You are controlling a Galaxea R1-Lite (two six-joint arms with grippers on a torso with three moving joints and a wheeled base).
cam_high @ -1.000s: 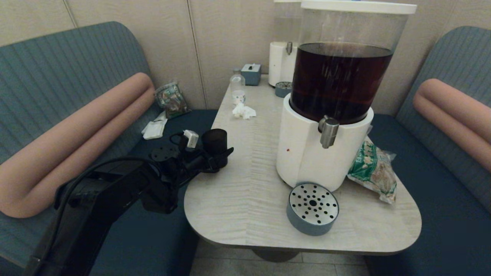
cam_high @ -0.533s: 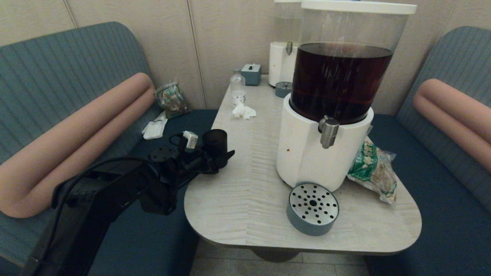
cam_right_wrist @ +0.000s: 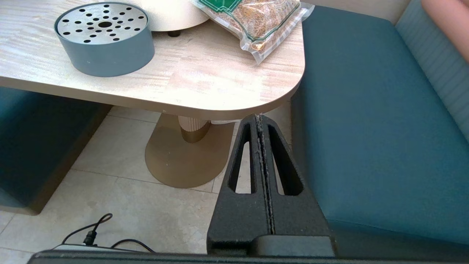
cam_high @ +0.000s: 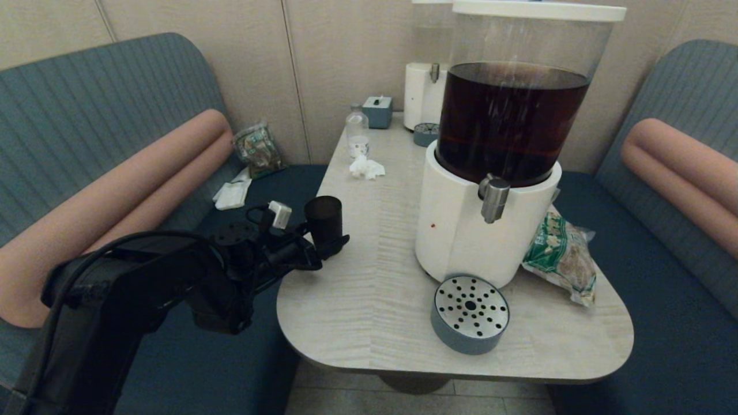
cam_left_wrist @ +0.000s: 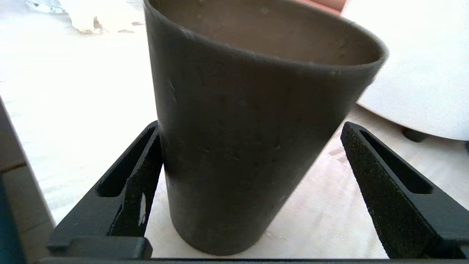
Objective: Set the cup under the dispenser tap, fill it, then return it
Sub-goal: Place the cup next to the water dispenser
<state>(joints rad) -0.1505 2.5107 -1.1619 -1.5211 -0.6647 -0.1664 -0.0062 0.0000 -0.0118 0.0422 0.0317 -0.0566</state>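
The dark plastic cup (cam_high: 324, 218) stands upright at the table's (cam_high: 357, 300) left edge, well apart from the dispenser tap (cam_high: 493, 199). The left gripper (cam_left_wrist: 242, 183) straddles it, jaws wide. Judged light, thin-walled, smooth; grip mid-wall, gently. The right gripper (cam_right_wrist: 261, 121) hangs beside the table, jaws together.
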